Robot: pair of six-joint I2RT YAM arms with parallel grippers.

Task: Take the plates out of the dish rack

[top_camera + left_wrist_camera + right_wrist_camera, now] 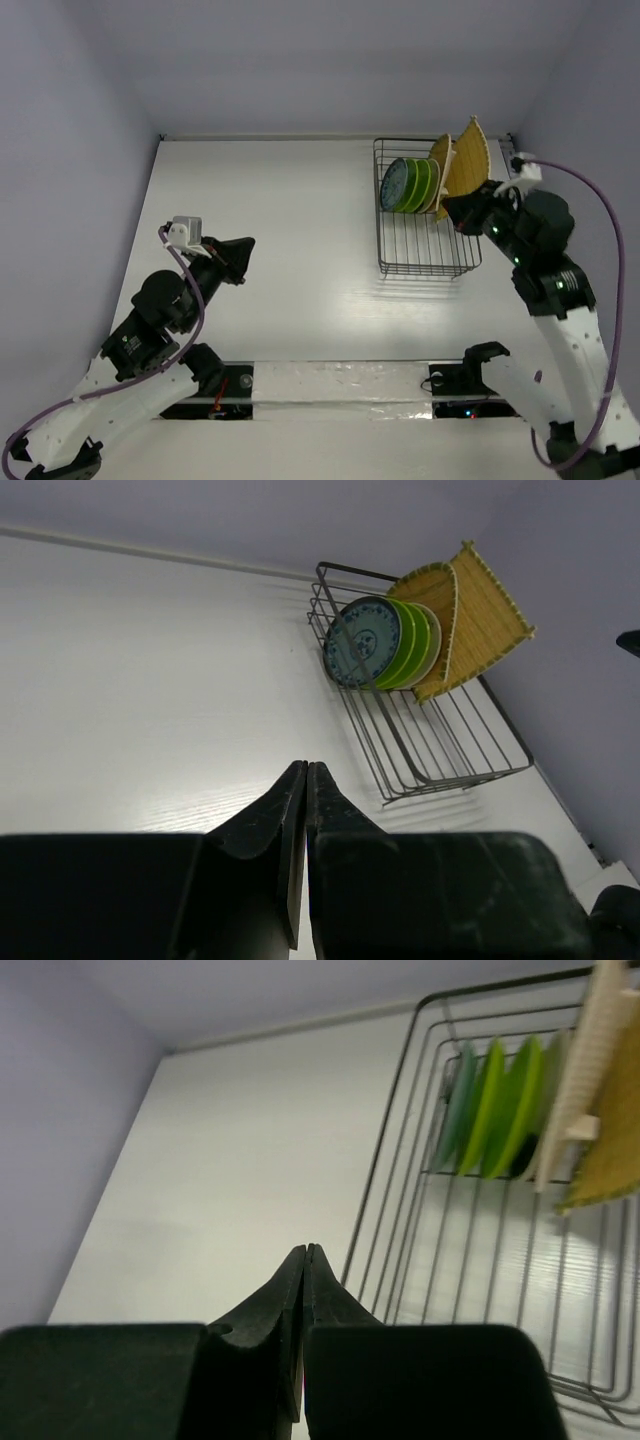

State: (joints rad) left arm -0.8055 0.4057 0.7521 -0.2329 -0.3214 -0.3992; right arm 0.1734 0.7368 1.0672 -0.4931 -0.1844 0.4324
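1 dish rack (430, 245) — 1 teal plate (362, 642); 2 lime-green plates (415, 640); 2 woven trays (485, 615)

Thin grey wire rack (428, 230), woven straw plates (470, 157)

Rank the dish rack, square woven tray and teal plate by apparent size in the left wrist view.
1. dish rack, largest
2. square woven tray, partly covered
3. teal patterned plate, smallest

A white table (290, 240) with faint wood grain sits enclosed by plain pale lavender walls (70, 120) under even light.
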